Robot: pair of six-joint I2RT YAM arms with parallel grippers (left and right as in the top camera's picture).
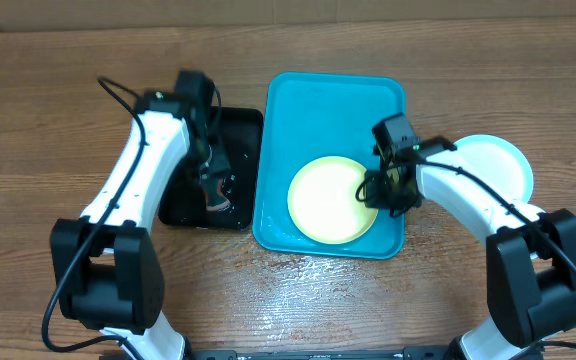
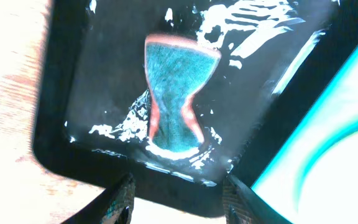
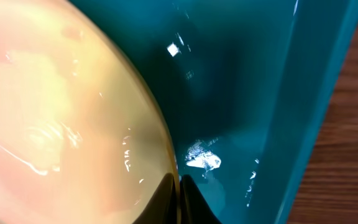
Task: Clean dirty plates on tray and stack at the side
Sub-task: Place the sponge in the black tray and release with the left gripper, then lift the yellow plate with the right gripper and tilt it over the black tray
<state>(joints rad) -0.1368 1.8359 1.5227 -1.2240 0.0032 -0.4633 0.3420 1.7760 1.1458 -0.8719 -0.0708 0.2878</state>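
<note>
A pale yellow plate [image 1: 330, 200] lies on the turquoise tray [image 1: 313, 100], towards its front. My right gripper [image 1: 378, 190] is shut on that plate's right rim; in the right wrist view the two fingertips [image 3: 166, 194] pinch the rim of the plate [image 3: 61, 112], one above it and one below, over the wet tray floor [image 3: 241, 93]. A white plate [image 1: 495, 165] rests on the table to the right of the tray, partly under my right arm. My left gripper [image 2: 179, 202] stands open over the black tray, nothing between its fingers [image 2: 124, 200].
A small black tray [image 1: 240, 130] sits left of the turquoise one, touching it. In it lies a teal hourglass-shaped sponge [image 2: 176, 102] with orange edges, amid foam and water. Bare wooden table [image 1: 48, 120] surrounds both trays.
</note>
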